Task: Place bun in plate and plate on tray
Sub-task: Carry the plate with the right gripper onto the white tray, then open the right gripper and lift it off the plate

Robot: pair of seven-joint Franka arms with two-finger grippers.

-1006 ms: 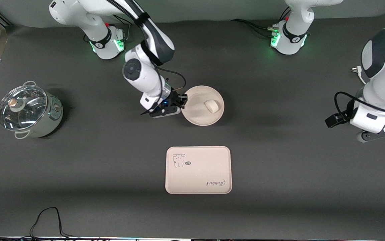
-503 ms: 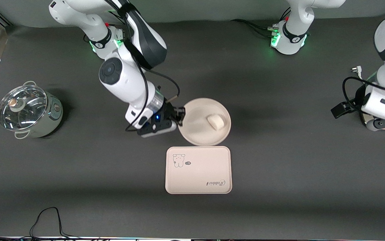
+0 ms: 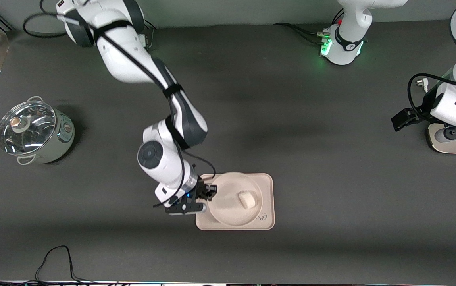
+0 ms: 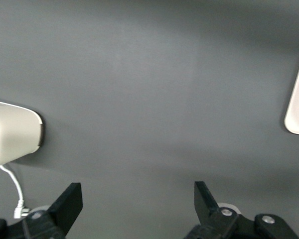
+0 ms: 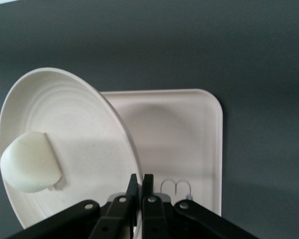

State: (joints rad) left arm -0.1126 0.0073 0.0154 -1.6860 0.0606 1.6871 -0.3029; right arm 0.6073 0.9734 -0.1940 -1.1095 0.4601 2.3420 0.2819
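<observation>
Tray (image 3: 265,184) at table centre, 6 o'clock side. Plate (image 3: 228,200) over tray, rim pinched at its 9 o'clock edge by right gripper (image 3: 208,193), fingers clamped. Bun (image 3: 247,200) lies in plate. Left gripper (image 4: 138,204) waits, fingers spread, at left arm's table end.

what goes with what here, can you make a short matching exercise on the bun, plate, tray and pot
Things:
1. bun
2. plate
3. tray
4. pot

Places or states:
A. on the table under the plate
B. stands toward the right arm's end of the table, lid on
C. lies in the plate
D. rim pinched by the right gripper, over the tray

Pairs: 1-C, 2-D, 3-A, 4-B
</observation>
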